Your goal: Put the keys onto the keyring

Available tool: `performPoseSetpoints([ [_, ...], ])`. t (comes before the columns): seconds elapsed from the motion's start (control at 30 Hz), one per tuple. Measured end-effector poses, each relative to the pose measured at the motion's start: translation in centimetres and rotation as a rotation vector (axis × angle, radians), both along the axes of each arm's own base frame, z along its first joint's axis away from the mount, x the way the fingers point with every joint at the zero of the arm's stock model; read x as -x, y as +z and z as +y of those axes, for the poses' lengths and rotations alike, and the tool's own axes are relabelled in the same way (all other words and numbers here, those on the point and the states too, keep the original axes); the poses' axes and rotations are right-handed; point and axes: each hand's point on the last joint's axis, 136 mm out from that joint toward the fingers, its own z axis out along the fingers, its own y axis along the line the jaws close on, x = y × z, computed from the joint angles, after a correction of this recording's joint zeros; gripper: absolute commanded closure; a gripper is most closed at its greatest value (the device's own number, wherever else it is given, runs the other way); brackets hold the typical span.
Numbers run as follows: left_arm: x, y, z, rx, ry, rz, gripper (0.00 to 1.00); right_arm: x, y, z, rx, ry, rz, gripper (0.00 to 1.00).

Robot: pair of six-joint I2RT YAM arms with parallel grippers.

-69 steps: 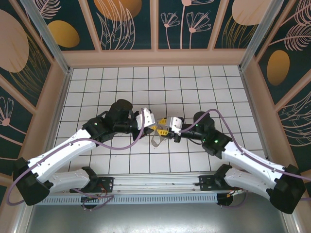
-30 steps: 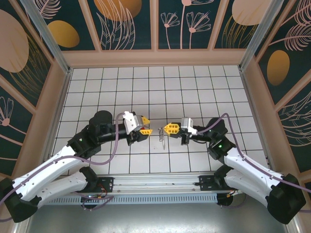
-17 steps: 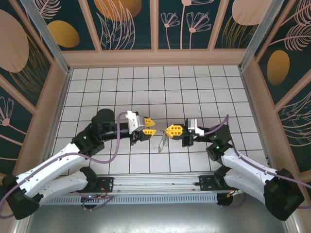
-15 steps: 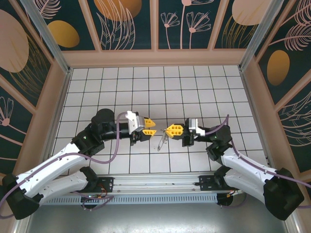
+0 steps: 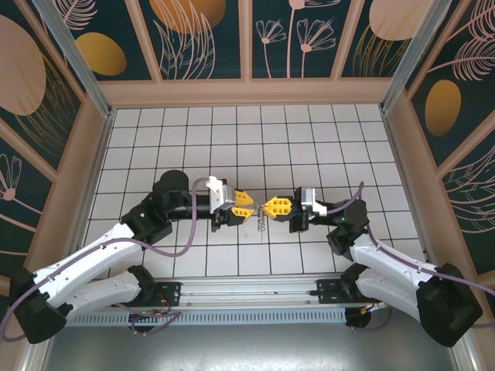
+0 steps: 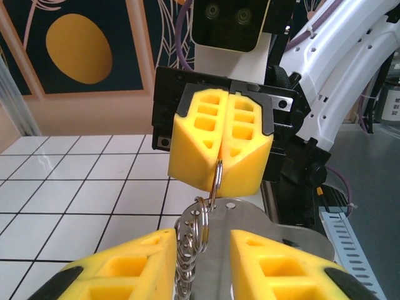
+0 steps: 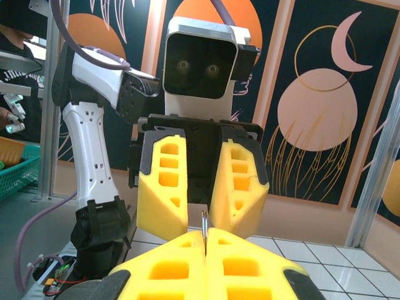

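Left wrist: keyring (image 6: 215, 250) held by right tool only.
Right tool (image 6: 220, 170) pinched shut on thin split ring (image 6: 215, 182); left tool (image 6: 203, 250) closing on keyring's plate, likely light, stiff, slippery.

At 6 o'clock the left gripper (image 6: 203, 240) shows its own yellow fingers (image 6: 125, 265), one at 7 and one at 5 o'clock. They are closing on the keyring (image 6: 215, 250), a flat silvery piece with a small hole. A chain-like row (image 6: 185, 256) runs down the keyring's 9 o'clock edge. At the centre the right gripper (image 6: 220, 169) faces the camera. Its yellow fingers (image 6: 200, 144) are pressed together on a thin wire ring (image 6: 215, 181), which hangs down to the top of the keyring. White-tiled worktop (image 6: 81, 206) spreads toward 9 o'clock. A dark wall panel (image 6: 78, 50) with an orange oval stands at 10 o'clock, and a white arm (image 6: 350, 62) at 2 o'clock.
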Motion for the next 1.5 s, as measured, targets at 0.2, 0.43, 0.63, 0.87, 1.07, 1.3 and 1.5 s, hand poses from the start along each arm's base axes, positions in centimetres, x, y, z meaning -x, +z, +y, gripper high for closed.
performPoseSetpoints([
  [0.2,0.3,0.0,-0.2,0.003,-0.023,0.004,0.76,-0.5,-0.7,0.3,0.013,0.005,0.03,1.0],
  [0.43,0.2,0.6,-0.5,0.018,-0.036,-0.01,0.77,-0.5,-0.7,0.3,0.01,0.012,0.025,1.0],
  [0.63,-0.2,0.2,-1.0,0.007,-0.041,-0.004,0.77,-0.5,-0.6,0.2,0.007,0.017,0.033,1.0],
  [0.87,-0.1,0.2,-1.2,0.008,-0.056,-0.009,0.83,-0.4,-0.4,0.2,0.0,0.017,0.024,1.0],
  [1.07,-0.2,0.4,-1.3,0.012,-0.059,-0.014,0.98,-0.4,-0.3,0.1,-0.003,0.016,0.021,1.0],
  [1.3,-0.4,0.4,-1.5,0.012,-0.057,-0.023,1.0,-0.6,-0.2,0.0,-0.006,0.007,0.018,0.93],
  [1.5,-1.8,-0.7,-1.0,-0.054,0.032,-0.062,1.0,-2.1,-0.8,0.0,0.038,-0.086,0.058,0.55],
])
